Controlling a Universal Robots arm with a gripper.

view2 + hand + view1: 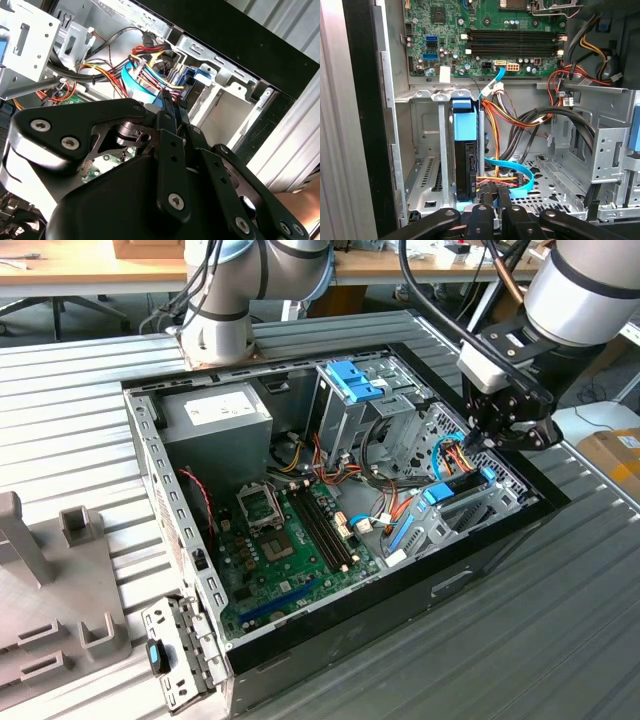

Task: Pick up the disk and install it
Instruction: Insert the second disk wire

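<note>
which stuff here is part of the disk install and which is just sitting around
Part of the job:
- disk, edge-on in its metal bay
- claw, at the disk's end
- open computer case

Just lying about:
- grey plastic fixture on the table
- cardboard box

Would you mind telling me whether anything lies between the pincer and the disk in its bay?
Yes, cables do. In the first wrist view the pincer sits right at the end of the disk, which stands on edge in the metal bay. The flat blue cable and coloured wires run between the pincer and the disk.
</note>
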